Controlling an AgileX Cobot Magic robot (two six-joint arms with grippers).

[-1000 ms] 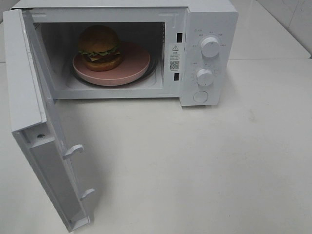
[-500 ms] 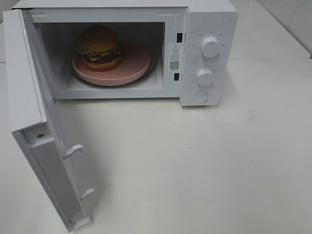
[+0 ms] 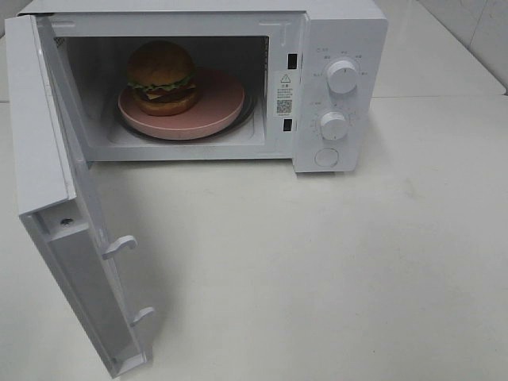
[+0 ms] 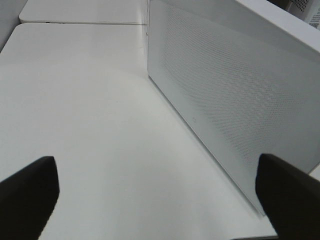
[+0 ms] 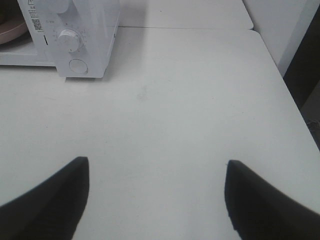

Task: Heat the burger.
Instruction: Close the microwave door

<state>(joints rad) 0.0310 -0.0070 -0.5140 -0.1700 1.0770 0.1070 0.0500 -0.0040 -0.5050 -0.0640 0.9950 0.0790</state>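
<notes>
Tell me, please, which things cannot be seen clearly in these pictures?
- Labels around the upper knob: too small, exterior high view.
- Pink plate, left part: hidden under the burger, exterior high view.
- Burger: behind the open door in the left wrist view; cut off by the edge in the right wrist view.

Bright even light, soft shadows, sharp

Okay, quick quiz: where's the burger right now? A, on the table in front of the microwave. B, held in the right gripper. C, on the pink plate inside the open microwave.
C: the burger sits on the pink plate inside the microwave, whose door stands open.
</notes>
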